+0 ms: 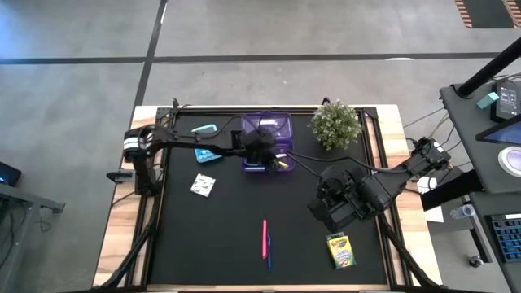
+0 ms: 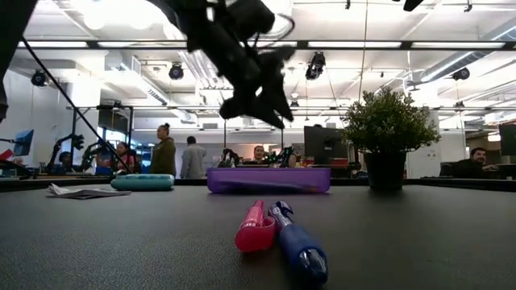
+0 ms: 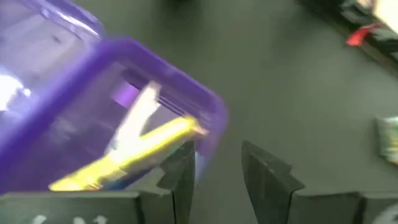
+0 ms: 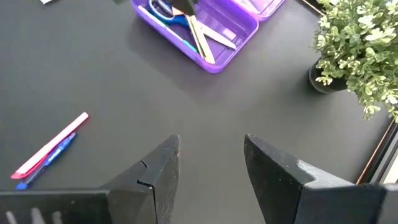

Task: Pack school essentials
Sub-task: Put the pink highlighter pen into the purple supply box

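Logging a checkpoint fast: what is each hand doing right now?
Left hand: open, empty, over the purple case.
Right hand: open, empty, above the mat.

Pink pen (image 1: pixel 264 232) and blue pen (image 1: pixel 268 251) lie side by side.

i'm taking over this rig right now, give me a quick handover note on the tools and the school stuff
Left tool: above the purple pencil case, fingers apart, nothing held.
Right tool: open and empty, hovering over the mat on the right side.
Packed: blue-handled scissors and a yellow pencil lie in the case.
Left on the mat: pink pen and blue pen side by side near the front edge, crayon box at front right, white patterned packet and teal calculator on the left.
The potted plant stays out.
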{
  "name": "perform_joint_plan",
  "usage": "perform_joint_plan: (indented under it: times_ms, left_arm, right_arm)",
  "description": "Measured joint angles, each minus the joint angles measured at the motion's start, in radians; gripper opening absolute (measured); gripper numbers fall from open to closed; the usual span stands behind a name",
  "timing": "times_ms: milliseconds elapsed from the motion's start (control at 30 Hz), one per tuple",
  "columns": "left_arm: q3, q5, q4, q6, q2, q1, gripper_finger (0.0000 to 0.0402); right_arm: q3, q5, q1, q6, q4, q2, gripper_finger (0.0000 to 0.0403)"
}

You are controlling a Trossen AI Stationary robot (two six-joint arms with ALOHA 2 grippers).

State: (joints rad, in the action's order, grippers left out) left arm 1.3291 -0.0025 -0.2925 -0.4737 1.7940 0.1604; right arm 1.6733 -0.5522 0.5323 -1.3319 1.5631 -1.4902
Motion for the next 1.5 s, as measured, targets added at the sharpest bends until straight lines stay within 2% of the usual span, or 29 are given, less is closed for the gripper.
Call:
perform_joint_plan:
  times_ms: [167,333,500,733,933,1233,1500]
  left_arm:
    - [-0.016,-0.053,-0.011,-0.162,-0.024,-0.166,0.0113]
    - [-0.018,-0.210,-0.006,-0.371,-0.025,-0.346,0.0113]
    - [-0.021,-0.357,-0.013,-0.586,-0.003,-0.459,0.0113]
    - [-0.021,-0.365,-0.036,-0.791,0.083,-0.554,0.0113]
    - [-0.021,-0.365,-0.057,-0.897,0.121,-0.568,0.0113]
    - [-0.015,-0.286,-0.065,-0.938,0.183,-0.574,0.0113]
    - [-0.006,-0.283,-0.133,-0.938,0.195,-0.574,0.0113]
  right_arm:
    - [-0.001,0.007,0.004,0.046,0.002,0.000,0.0169]
    - [-0.001,0.022,0.007,0.115,0.002,0.000,0.0169]
    - [-0.003,0.036,0.007,0.168,0.001,0.000,0.0169]
    - [-0.008,0.036,0.011,0.199,0.002,0.000,0.0169]
    - [-0.010,0.036,0.025,0.209,0.003,0.000,0.0169]
    - [-0.021,0.038,0.029,0.211,0.004,0.000,0.0169]
    - [-0.032,0.042,0.029,0.220,0.004,0.000,0.0169]
